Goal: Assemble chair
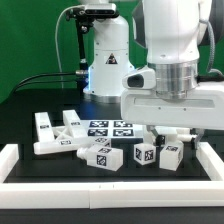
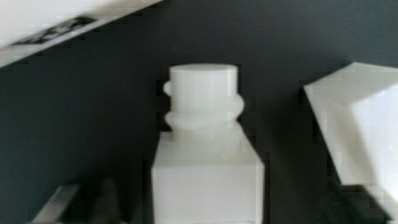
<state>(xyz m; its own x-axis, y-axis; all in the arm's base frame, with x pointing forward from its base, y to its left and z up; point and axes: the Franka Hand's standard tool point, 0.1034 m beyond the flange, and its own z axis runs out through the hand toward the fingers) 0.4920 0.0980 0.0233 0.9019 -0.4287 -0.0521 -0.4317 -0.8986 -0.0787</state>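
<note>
Gripper low over chair parts, the exterior view's right.
Pegged chair piece beneath it; can't tell if pinched or fingers spread. Cubes near edge, bars that view's left.

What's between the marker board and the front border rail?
Exterior view: a row of three small tagged white blocks, from that view's left the first, second and third.

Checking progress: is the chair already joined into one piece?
No: tagged white blocks and a longer bar lie loose and apart on the black table.
</note>
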